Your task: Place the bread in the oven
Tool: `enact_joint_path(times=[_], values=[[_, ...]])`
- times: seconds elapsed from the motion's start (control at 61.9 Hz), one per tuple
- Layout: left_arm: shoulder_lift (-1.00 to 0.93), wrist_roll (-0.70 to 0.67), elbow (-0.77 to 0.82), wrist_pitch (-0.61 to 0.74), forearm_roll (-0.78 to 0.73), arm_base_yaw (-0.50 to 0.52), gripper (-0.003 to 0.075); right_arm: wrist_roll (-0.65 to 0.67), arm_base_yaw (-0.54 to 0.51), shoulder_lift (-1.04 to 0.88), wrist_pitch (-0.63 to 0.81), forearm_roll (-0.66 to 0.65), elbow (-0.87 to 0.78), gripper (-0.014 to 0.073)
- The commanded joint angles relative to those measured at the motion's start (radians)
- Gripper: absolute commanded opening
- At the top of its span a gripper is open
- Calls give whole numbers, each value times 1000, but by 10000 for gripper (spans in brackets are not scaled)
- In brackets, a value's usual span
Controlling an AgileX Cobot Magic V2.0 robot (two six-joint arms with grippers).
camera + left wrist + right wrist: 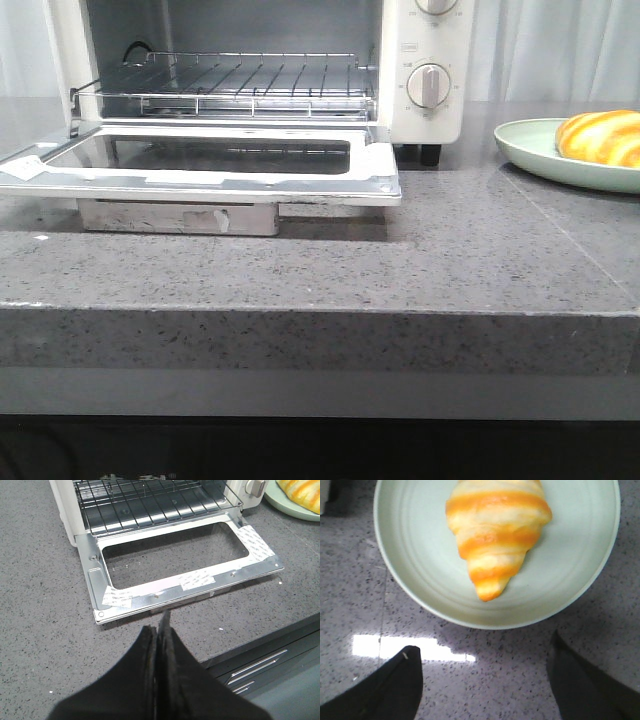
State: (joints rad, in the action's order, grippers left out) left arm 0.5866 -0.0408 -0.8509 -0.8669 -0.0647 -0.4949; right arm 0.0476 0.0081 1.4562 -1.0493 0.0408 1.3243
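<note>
While the oven [260,100] door lies open ready, right gripper [482,680] hangs spread above plated bread [495,535]; left gripper [159,645] waits closed

The oven [250,90] gets chopped at the front view's top edge, so its upper dial [436,5] is only a sliver at 12 o'clock. Over at 3 o'clock the plate [540,155] and bread [600,138] run off the frame. Dial markings are too tiny to read, same for the print on the door's stickers [196,580]. Neither arm shows in the front view.
</note>
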Motion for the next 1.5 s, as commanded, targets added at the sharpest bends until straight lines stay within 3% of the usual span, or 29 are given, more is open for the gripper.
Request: enact_joint_path(times=[0.0,0.307,0.775,0.872,1.082,1.485], values=[[2,-12,-27,64,7,0,-18,16,-6,44,-17,-41,96,540],[2,-12,-27,64,8,0,-18,25,-6,211,-22,-53,202,540],[2,-12,-27,58,12,0,-18,25,-6,330,46,-41,225,535],[2,-12,-27,58,14,0,-18,25,-6,335,39,-41,225,469],[2,-12,-27,58,14,0,-18,23,-6,332,28,-41,225,210],[2,-12,-27,58,14,0,-18,-4,-1,187,-25,-35,225,204]])
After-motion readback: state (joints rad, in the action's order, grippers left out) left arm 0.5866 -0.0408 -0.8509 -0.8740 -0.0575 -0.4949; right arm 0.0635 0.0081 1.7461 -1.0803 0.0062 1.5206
